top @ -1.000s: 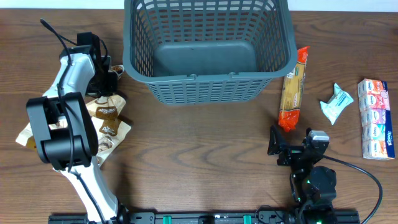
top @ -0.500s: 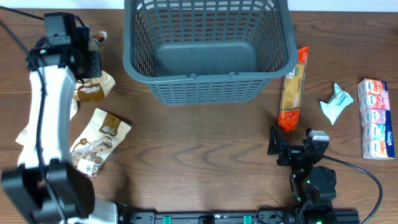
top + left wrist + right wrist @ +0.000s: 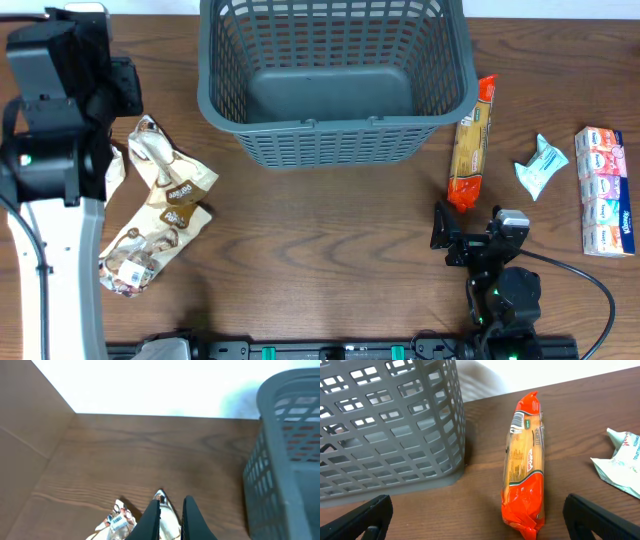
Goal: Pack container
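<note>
The dark grey slotted container (image 3: 330,146) stands at the back middle with nothing inside; it also shows in the left wrist view (image 3: 285,460) and the right wrist view (image 3: 385,435). My left gripper (image 3: 171,516) is shut and empty, held above the table left of the container. In the overhead view the raised left arm (image 3: 60,100) hides the fingers. Brown-and-white snack packets lie below it. My right gripper (image 3: 480,516) is wide open and empty, low at the front right (image 3: 470,240), just short of an orange pasta packet (image 3: 525,465).
The orange pasta packet (image 3: 472,145) lies right of the container. A teal-and-white tissue packet (image 3: 541,165) and a row of boxed tissue packs (image 3: 605,190) lie at the far right. The table's left edge is close to the left arm.
My left arm has risen from low over the snack packets toward the camera, with nothing in its fingers. The packets have shifted. The right arm has not moved.
</note>
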{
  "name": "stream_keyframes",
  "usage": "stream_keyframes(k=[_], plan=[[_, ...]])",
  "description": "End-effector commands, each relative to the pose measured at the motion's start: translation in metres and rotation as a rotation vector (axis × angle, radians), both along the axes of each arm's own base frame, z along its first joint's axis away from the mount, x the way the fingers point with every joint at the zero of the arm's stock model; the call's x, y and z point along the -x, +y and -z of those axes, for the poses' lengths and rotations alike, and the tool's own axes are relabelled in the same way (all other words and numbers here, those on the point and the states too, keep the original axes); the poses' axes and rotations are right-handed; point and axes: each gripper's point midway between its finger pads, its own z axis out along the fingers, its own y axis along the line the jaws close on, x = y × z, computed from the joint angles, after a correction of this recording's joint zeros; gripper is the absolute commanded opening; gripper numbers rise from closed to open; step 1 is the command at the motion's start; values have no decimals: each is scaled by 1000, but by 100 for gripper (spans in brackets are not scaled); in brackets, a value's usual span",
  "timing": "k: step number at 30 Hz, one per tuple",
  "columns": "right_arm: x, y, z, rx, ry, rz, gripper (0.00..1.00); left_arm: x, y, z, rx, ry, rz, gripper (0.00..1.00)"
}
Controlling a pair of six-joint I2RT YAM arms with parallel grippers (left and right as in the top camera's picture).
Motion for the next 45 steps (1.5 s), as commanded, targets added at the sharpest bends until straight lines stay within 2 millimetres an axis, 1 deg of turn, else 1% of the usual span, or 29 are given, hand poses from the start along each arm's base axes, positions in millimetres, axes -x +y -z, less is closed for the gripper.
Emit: stream_keyframes(k=[1, 5, 12, 18, 22, 26, 30, 35, 39, 45], plan=[[0, 0, 3, -12, 7, 4, 99, -2, 1, 11, 10, 43, -14, 6], [0, 0, 3, -13, 7, 4, 99, -3, 2, 17, 12, 64, -14, 6], [0, 0, 3, -12, 7, 4, 99, -2, 2, 18, 12, 65, -14, 6], [0, 0, 3, -12, 7, 5, 99, 2, 1, 25, 16, 102, -14, 6], [0, -1, 3, -10, 7, 9, 99, 4, 1, 34, 18, 139, -14, 6], [0, -2, 2, 56, 3, 1, 99, 4, 1, 44, 22, 174, -14, 6], [0, -7, 2, 69, 2, 26, 99, 4, 1, 54, 30, 211, -19, 6], [0, -12, 1, 76, 0, 58, 99, 5, 1, 72, 90, 267, -68, 6], [0, -13, 1, 78, -1, 65, 99, 5, 1, 88, 140, 313, -117, 6], [0, -13, 1, 78, -1, 65, 99, 1, 2, 106, 233, 346, -216, 6]])
